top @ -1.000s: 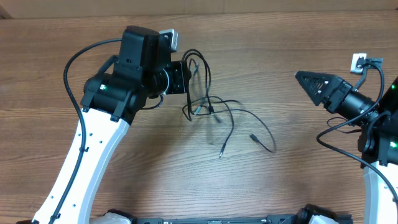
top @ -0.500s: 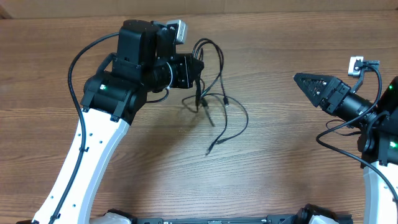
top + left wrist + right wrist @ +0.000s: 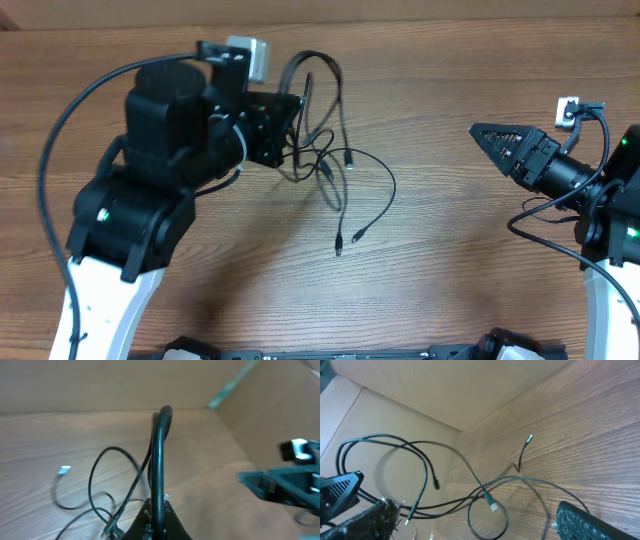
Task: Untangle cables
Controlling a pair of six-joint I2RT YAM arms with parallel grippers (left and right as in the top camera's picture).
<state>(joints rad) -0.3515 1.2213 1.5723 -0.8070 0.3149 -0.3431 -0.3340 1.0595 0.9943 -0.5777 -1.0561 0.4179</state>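
Left gripper point(image 3: 291, 122) is clenched on a loop of the cables point(image 3: 345, 160). Right gripper point(image 3: 495, 138) is released and empty. Wood-grain table point(image 3: 450, 270), with a cardboard wall point(image 3: 420, 385) behind it.

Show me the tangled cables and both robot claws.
cables point(image 3: 158, 455), left wrist view, on the upright pinched loop.
left gripper point(image 3: 290, 118), overhead view, between its fingertips, shut on the cables.
right gripper point(image 3: 483, 132), overhead view, between its open fingertips.

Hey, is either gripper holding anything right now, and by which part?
The left gripper is shut on the cables, pinching a folded loop of the tangle. The right gripper is open and empty.
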